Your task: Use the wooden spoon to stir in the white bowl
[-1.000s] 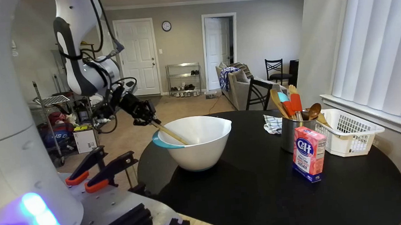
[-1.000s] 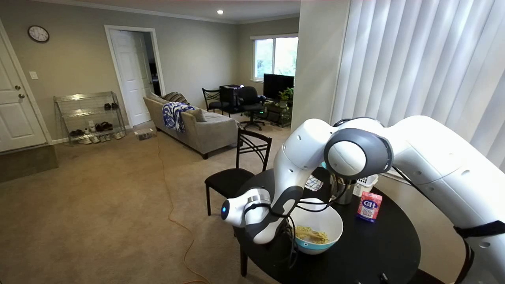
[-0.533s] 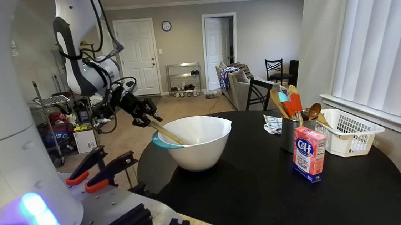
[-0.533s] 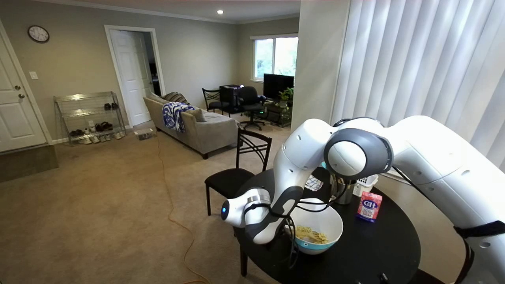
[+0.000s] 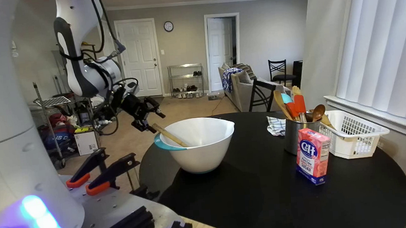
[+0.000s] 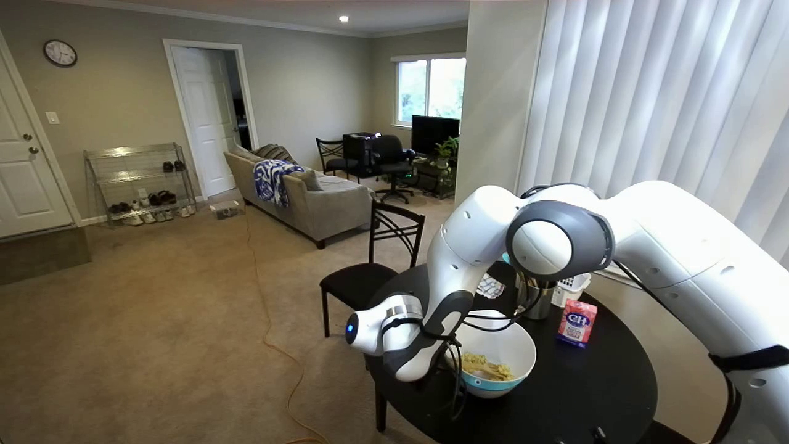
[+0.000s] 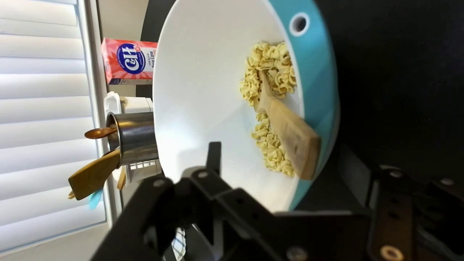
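Right of centre in the wrist view, the wooden spoon (image 7: 286,127) leaned in the mixing bowl (image 7: 203,90), handle end between wide-parted jaws.

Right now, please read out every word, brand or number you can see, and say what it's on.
"C&H": the pink sugar box
"Pure Cane": same box
"SUGAR": same box
"PREMIUM", faint: same box, wrist view
Too small or blurred: the box's finer print, any numerals on the wall clock, lettering on the blue item, label on the white carton.
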